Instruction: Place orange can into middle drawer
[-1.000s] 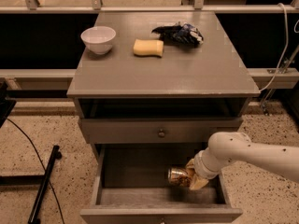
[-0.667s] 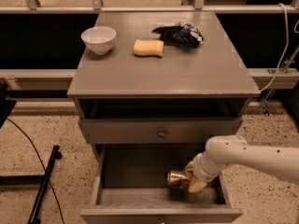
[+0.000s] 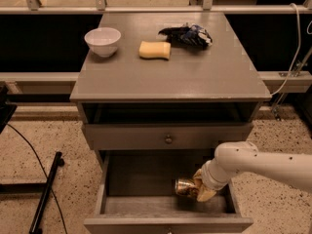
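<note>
The orange can (image 3: pixel 184 186) is a small shiny gold-orange drink can, tipped on its side with one round silver end facing left. It sits inside the middle drawer (image 3: pixel 141 182), towards the right and about midway between front and back. The drawer is a wide grey wooden tray with low side walls, a flat floor and a plain front panel, pulled well out below the closed drawer with the knob, and the gripper (image 3: pixel 199 188) reaches into it from the right, its pale fingers releasing the can's right end.

Dim overhead light; jaws releasing glinting orange can (image 3: pixel 184 186), shadowed in middle drawer (image 3: pixel 168 224).
</note>
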You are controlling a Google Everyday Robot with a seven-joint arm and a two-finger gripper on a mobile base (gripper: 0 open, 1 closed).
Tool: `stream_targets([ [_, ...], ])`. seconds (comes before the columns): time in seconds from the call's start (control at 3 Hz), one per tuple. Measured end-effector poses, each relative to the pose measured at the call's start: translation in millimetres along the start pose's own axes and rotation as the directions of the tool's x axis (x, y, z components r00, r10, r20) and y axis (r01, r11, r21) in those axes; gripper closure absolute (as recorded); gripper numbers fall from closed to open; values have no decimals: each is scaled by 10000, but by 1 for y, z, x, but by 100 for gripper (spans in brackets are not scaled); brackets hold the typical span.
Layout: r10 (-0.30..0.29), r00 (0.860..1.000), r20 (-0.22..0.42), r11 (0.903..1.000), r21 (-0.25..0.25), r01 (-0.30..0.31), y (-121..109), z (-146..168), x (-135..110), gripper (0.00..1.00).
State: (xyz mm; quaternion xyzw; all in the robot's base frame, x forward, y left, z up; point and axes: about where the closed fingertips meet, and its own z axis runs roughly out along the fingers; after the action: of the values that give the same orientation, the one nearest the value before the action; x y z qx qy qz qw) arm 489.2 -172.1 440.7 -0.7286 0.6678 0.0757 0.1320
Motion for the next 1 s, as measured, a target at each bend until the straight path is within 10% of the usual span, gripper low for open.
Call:
stream_targets([
  [1.0,-9,10000,24,10000,-83,10,3,4,-1,0],
])
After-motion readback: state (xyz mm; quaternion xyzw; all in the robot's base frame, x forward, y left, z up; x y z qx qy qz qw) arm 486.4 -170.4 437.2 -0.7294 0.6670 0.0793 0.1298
